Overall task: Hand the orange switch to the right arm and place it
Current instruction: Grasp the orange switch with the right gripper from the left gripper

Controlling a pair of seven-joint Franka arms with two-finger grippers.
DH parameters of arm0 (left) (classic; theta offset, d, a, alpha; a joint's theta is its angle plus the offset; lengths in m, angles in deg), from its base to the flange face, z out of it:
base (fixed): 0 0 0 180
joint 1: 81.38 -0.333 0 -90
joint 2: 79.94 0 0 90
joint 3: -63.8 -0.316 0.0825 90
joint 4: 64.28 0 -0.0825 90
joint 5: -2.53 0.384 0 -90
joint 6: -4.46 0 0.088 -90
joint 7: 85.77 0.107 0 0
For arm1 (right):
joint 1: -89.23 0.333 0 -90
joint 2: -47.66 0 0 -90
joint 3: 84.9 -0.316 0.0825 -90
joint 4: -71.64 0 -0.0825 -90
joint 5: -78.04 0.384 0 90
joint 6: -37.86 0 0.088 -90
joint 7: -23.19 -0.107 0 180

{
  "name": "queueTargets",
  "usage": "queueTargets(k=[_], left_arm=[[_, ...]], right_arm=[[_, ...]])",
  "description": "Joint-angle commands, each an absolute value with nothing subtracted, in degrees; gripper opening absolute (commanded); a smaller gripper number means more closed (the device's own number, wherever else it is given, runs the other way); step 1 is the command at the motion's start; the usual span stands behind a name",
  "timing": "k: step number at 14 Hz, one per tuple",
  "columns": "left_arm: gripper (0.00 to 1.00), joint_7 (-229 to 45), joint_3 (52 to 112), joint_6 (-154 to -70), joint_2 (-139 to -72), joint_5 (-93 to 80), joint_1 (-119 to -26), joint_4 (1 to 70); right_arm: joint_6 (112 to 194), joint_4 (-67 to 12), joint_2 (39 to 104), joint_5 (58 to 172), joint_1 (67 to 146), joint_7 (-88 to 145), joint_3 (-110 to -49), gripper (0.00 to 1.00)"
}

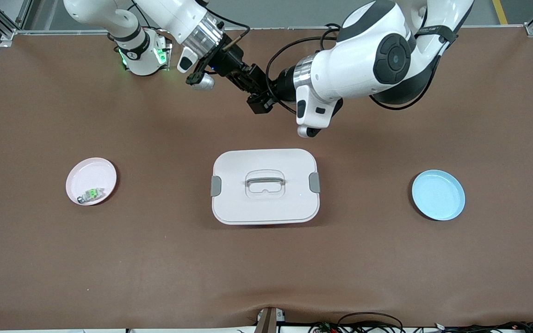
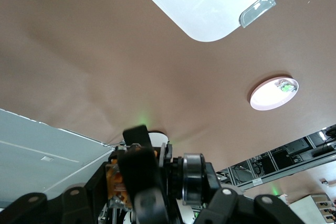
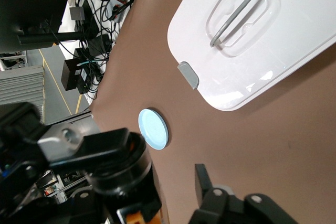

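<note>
Brown surface under both arms, white lidded box [image 1: 265, 186] mid-table, pink plate [image 1: 91, 181] and blue plate [image 1: 438, 194] at either end. Orange switch [image 2: 116, 183] sits up in the air over the bare stretch between the box and the bases, pinched tight in my left claw [image 2: 137, 174]. It looks tiny, light, rigid and probably slick, so take the free stub end. My right claw [image 3: 173, 203] straddles it, fingers partly spread, contact not visible.
</note>
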State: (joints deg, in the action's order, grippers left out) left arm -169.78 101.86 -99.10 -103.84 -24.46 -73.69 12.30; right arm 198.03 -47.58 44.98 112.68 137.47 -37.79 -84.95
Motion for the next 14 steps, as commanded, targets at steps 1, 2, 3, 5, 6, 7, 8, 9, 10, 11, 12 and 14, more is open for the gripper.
queueTargets(k=[1,2,3,5,6,7,8,9,10,11,12,14], left_arm=[[0.0,-171.2,102.03,-99.08,-103.4,-25.24,-73.47,11.65],[0.0,-171.2,102.03,-99.08,-103.4,-25.24,-73.47,11.65],[0.0,-171.2,102.03,-99.08,-103.4,-25.24,-73.47,11.65],[0.0,-171.2,102.03,-99.08,-103.4,-25.24,-73.47,11.65],[0.0,-171.2,102.03,-99.08,-103.4,-25.24,-73.47,11.65],[0.0,-171.12,102.03,-99.08,-103.4,-25.24,-73.47,11.65],[0.17,-171.03,102.03,-99.08,-103.4,-25.24,-73.47,11.57],[0.62,-170.85,102.03,-99.08,-103.4,-25.24,-73.56,11.57],[1.0,-170.59,102.12,-99.16,-103.4,-25.24,-73.56,11.57],[1.0,-170.76,102.03,-99.08,-103.23,-25.24,-73.64,11.39],[1.0,-170.85,102.03,-98.99,-103.05,-25.24,-74.08,11.04],[1.0,-170.85,102.03,-98.55,-102.53,-25.24,-74.96,10.78]], right_arm=[[197.21,-47.89,44.68,111.79,137.57,-37.54,-84.46,0.25],[197.21,-47.89,44.68,111.79,137.57,-37.54,-84.46,0.16],[197.21,-47.89,44.68,111.79,137.57,-37.46,-84.46,0.07],[197.21,-47.89,44.68,111.79,137.57,-37.45,-84.46,0.0],[197.21,-47.89,44.68,111.79,137.57,-37.45,-84.46,0.0],[197.21,-47.89,44.76,111.79,137.57,-37.45,-84.46,0.0],[197.21,-47.89,44.76,111.79,137.57,-37.45,-84.46,0.0],[196.68,-47.89,44.76,111.79,137.57,-37.54,-84.46,0.0],[196.33,-47.89,44.68,111.79,137.57,-37.54,-84.46,0.0],[196.24,-47.89,44.68,111.79,137.57,-37.54,-84.46,0.0],[196.15,-47.89,44.68,111.79,137.49,-37.54,-84.37,0.0],[194.93,-47.89,44.59,111.79,137.22,-37.54,-84.37,0.0]])
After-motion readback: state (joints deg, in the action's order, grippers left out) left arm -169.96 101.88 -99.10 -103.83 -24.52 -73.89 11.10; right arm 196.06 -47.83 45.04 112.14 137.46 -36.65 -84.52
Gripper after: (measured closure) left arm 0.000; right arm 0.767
